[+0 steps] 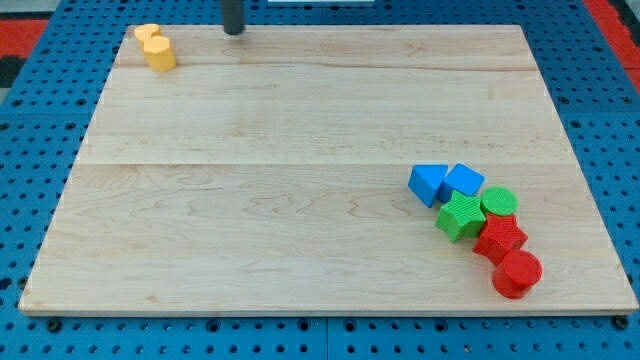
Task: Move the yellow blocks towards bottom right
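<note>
Wooden board (300, 200) on a blue pegboard surface (40, 150). The tip (233, 32) of the rod rests at the board's top edge, left of centre; it is a plain rod end with nothing to open or close, and it touches no block. Two yellow blocks (155, 47) sit touching each other in the top-left corner, near the tip on its left side; one is a heart, the other a hexagon.

Cluster near the bottom-right corner:
- blue triangle (428, 184)
- blue cube (464, 180)
- green star (461, 216)
- green cylinder (499, 202)
- red star (500, 238)
- red cylinder (517, 273)
</note>
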Robot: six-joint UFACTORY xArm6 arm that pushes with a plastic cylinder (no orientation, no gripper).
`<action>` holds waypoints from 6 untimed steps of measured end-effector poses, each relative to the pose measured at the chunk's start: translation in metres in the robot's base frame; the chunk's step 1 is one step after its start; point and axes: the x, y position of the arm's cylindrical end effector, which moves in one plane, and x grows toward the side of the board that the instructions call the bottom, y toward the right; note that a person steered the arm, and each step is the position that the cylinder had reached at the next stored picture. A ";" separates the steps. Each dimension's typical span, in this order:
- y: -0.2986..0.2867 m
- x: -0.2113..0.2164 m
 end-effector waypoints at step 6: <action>-0.072 0.077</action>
